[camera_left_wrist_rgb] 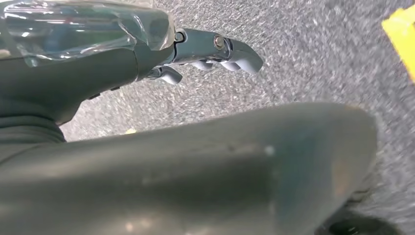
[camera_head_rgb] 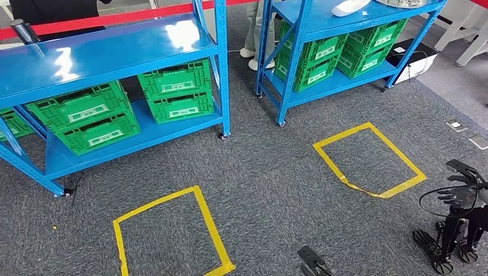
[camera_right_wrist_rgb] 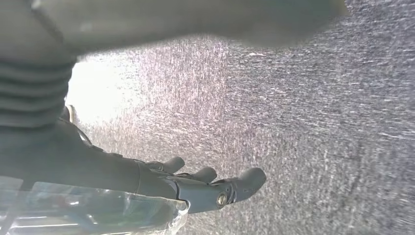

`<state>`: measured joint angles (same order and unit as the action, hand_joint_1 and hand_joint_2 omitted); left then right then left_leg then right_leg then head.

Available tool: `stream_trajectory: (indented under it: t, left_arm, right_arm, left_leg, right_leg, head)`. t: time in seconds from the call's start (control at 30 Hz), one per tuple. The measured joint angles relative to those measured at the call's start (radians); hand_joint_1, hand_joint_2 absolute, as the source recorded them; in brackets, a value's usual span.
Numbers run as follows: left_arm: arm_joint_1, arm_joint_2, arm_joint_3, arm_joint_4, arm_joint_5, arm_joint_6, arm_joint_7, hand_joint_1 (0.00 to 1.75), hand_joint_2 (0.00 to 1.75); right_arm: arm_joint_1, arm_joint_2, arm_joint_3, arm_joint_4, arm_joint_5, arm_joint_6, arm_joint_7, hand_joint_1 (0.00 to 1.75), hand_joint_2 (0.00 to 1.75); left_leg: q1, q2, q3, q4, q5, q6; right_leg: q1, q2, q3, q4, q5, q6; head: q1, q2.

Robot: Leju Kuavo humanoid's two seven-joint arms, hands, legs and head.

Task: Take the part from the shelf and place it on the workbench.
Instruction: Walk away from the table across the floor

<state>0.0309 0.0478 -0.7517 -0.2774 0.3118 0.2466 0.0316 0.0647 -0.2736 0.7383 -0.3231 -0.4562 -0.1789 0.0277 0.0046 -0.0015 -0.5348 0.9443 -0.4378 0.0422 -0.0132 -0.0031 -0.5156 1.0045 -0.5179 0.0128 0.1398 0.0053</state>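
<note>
Both my hands, left hand (camera_left_wrist_rgb: 215, 54) and right hand (camera_right_wrist_rgb: 210, 186), hang empty with fingers loosely apart; white moulded part (camera_head_rgb: 350, 7) lies on the blue steel shelf (camera_head_rgb: 322, 23), so fetching or finished, undecidable.

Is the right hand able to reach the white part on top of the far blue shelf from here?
Probably not. The right hand hangs over the grey carpet, while the white part lies on the far blue shelf, across open floor.

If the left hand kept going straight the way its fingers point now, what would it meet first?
Probably just the grey carpet. In the left wrist view the left hand holds nothing, and bare floor lies past its fingers; depth is unclear.
</note>
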Motion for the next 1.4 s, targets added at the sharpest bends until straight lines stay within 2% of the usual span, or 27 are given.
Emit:
stream_trajectory:
  t: [0.03,0.1,0.13,0.17,0.2,0.27,0.3,0.33,0.37,0.4,0.43,0.6,0.93,1.17,1.4]
  left_arm:
    - [0.0,0.001,0.001,-0.001,0.017,-0.003,-0.008,0.0,0.0]
    - [0.002,0.001,0.001,-0.003,0.044,-0.01,-0.023,0.0,0.87]
    - [0.003,0.001,0.001,-0.004,0.05,-0.012,-0.028,0.0,1.31]
    - [0.004,0.002,0.001,-0.005,0.053,-0.014,-0.031,0.0,1.75]
    - [0.004,0.001,0.001,-0.006,0.055,-0.015,-0.033,0.0,1.75]
    - [0.004,0.003,0.001,-0.007,0.054,-0.016,-0.033,0.0,1.75]
    - [0.003,0.004,0.001,-0.007,0.048,-0.016,-0.03,0.0,1.75]
    - [0.003,0.006,-0.001,-0.008,0.041,-0.016,-0.026,0.0,1.75]
    - [0.002,0.008,-0.004,-0.008,0.032,-0.017,-0.02,0.0,1.75]
    - [0.002,0.008,-0.007,-0.008,0.024,-0.017,-0.014,0.0,1.75]
    - [0.002,0.009,-0.012,-0.008,0.018,-0.017,-0.009,0.0,1.75]
    - [0.002,0.009,-0.039,-0.008,0.011,-0.001,0.006,0.0,1.75]
    - [0.003,0.015,-0.094,-0.029,0.004,0.057,0.026,0.0,1.75]
    - [0.006,0.024,-0.111,-0.052,0.008,0.068,0.031,0.0,1.75]
    - [0.007,0.028,-0.117,-0.058,0.009,0.069,0.031,0.0,1.75]
  right_arm:
    - [0.001,-0.001,0.003,-0.002,-0.006,-0.001,0.0,0.0,1.75]
    - [0.005,-0.003,0.01,-0.005,-0.018,-0.004,-0.001,0.0,1.75]
    - [0.007,-0.003,0.013,-0.007,-0.023,-0.006,-0.001,0.0,1.75]
    - [0.01,-0.003,0.016,-0.008,-0.026,-0.008,-0.001,0.0,1.75]
    - [0.012,-0.003,0.018,-0.009,-0.029,-0.011,-0.001,0.0,1.75]
    - [0.013,-0.002,0.02,-0.012,-0.037,-0.018,-0.002,0.0,1.75]
    - [0.013,-0.002,0.021,-0.014,-0.044,-0.023,-0.002,0.0,1.75]
    - [0.013,0.001,0.021,-0.016,-0.051,-0.029,-0.001,0.0,1.75]
    - [0.014,0.003,0.022,-0.019,-0.059,-0.033,-0.001,0.0,1.75]
    - [0.015,0.004,0.022,-0.021,-0.065,-0.037,0.001,0.0,1.75]
    - [0.016,0.006,0.023,-0.023,-0.07,-0.039,0.004,0.0,1.75]
    - [0.019,0.007,0.037,-0.038,-0.099,-0.058,0.032,0.0,1.75]
    - [0.026,-0.015,0.094,-0.089,-0.126,-0.087,0.055,0.0,1.75]
    - [0.026,-0.022,0.122,-0.105,-0.133,-0.087,0.06,0.0,1.75]
    - [0.026,-0.023,0.126,-0.11,-0.134,-0.087,0.062,0.0,1.75]
  left_leg:
    - [0.001,0.0,0.002,-0.002,0.001,0.003]
    - [0.001,-0.002,0.002,-0.002,-0.001,0.006]
    - [0.001,-0.004,0.003,-0.001,-0.002,0.006]
    - [0.001,-0.007,0.005,-0.001,-0.004,0.005]
    - [0.002,-0.009,0.008,0.0,-0.006,0.004]
    - [0.001,-0.013,0.013,0.006,-0.014,-0.001]
    - [-0.002,-0.014,0.013,0.011,-0.019,-0.003]
    - [-0.005,-0.015,0.011,0.015,-0.023,-0.005]
    - [-0.008,-0.015,0.01,0.018,-0.026,-0.007]
    - [-0.008,-0.016,0.009,0.018,-0.026,-0.007]
    - [-0.007,-0.016,0.009,0.017,-0.026,-0.008]
    - [-0.001,-0.016,0.011,0.015,-0.025,-0.011]
    - [0.002,-0.016,0.011,0.013,-0.024,-0.02]
    - [-0.004,-0.016,0.01,0.013,-0.024,-0.02]
    - [-0.005,-0.016,0.011,0.013,-0.025,-0.02]
  right_leg:
    - [-0.002,0.0,-0.033,0.065,-0.028,-0.003]
    - [-0.003,0.001,-0.113,0.217,-0.081,-0.005]
    - [-0.004,0.001,-0.14,0.26,-0.09,0.001]
    - [-0.005,0.001,-0.145,0.259,-0.079,0.01]
    - [-0.008,0.001,-0.128,0.215,-0.054,0.022]
    - [-0.016,0.0,-0.06,0.061,0.013,0.052]
    - [-0.019,0.0,-0.034,0.002,0.037,0.056]
    - [-0.019,0.0,-0.019,-0.033,0.051,0.05]
    - [-0.018,0.001,-0.015,-0.044,0.056,0.039]
    - [-0.015,0.002,-0.015,-0.044,0.057,0.026]
    - [-0.013,0.002,-0.015,-0.044,0.056,0.021]
    - [-0.005,0.002,-0.016,-0.043,0.054,0.016]
    - [-0.003,0.002,-0.014,-0.045,0.053,0.015]
    - [-0.01,0.002,-0.014,-0.045,0.054,0.015]
    - [-0.01,0.002,-0.014,-0.046,0.054,0.015]
  head:
    - [0.0,0.0]
    - [0.0,0.0]
    - [0.0,0.0]
    - [0.0,0.0]
    - [0.0,0.0]
    - [0.0,0.0]
    - [0.0,0.0]
    - [0.0,0.0]
    - [0.0,0.0]
    - [-0.001,0.0]
    - [-0.001,0.0]
    - [-0.001,0.0]
    - [-0.001,0.0]
    - [-0.001,0.0]
    - [-0.001,0.0]
